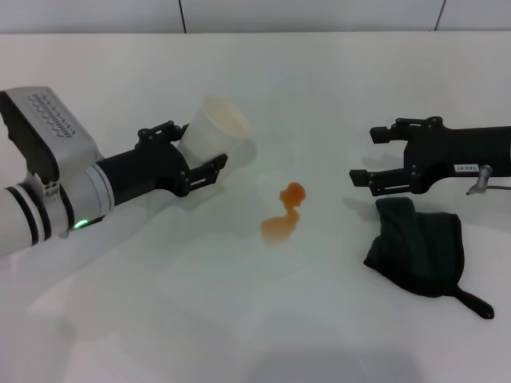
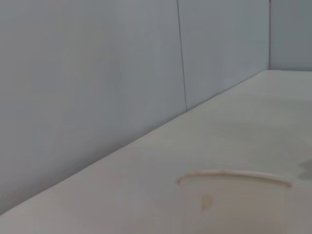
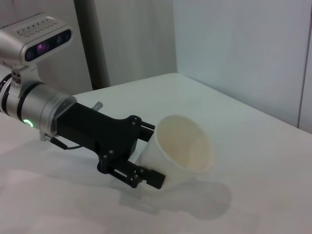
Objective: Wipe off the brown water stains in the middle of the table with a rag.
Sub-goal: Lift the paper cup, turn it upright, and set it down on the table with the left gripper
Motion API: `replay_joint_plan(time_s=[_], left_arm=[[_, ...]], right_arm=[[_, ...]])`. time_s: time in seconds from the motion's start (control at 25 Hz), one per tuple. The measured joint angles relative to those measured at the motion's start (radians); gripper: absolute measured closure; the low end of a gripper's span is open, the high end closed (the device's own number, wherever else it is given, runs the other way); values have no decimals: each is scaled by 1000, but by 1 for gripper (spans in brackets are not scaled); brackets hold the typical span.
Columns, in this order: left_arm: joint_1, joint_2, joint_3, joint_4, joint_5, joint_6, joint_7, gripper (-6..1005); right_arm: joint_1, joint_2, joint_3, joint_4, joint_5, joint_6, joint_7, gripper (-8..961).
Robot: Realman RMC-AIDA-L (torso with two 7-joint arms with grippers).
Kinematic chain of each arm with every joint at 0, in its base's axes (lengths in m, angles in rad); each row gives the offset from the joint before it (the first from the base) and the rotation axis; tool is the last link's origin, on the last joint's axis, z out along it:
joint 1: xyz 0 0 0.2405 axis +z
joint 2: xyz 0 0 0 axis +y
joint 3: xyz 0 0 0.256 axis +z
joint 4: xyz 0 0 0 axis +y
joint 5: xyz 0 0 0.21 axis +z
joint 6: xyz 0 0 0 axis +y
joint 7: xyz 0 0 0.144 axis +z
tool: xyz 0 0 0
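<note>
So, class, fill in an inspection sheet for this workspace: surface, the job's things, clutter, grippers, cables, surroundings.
Surface: white table, with a sheen.
Job's things: brown water stains mid-table, two joined blobs; dark rag crumpled to their right, untouched.
Clutter: white cup, tilted.
Grippers: left gripper shut on the cup, left of the stains; right gripper open, just behind the rag.
Cables: thin cable on the right arm.
Surroundings: pale panelled wall behind the table.

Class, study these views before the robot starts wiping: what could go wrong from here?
1. The left gripper holds the cup tilted toward the brown water stains; any liquid left could drip.
2. The right gripper is open, and the rag lies ungrasped; its trailing strap could snag or smear.
</note>
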Motion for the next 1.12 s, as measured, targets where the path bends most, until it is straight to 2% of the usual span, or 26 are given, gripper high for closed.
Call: replay_joint_plan(time_s=[0.76, 1.12], left_arm=[[61, -2, 0, 42, -31, -11, 34, 287], [65, -2, 0, 50, -36, -5, 21, 288]], right_arm=[[4, 0, -1, 0, -7, 0, 0, 95], [6, -1, -2, 0, -7, 0, 0, 95]])
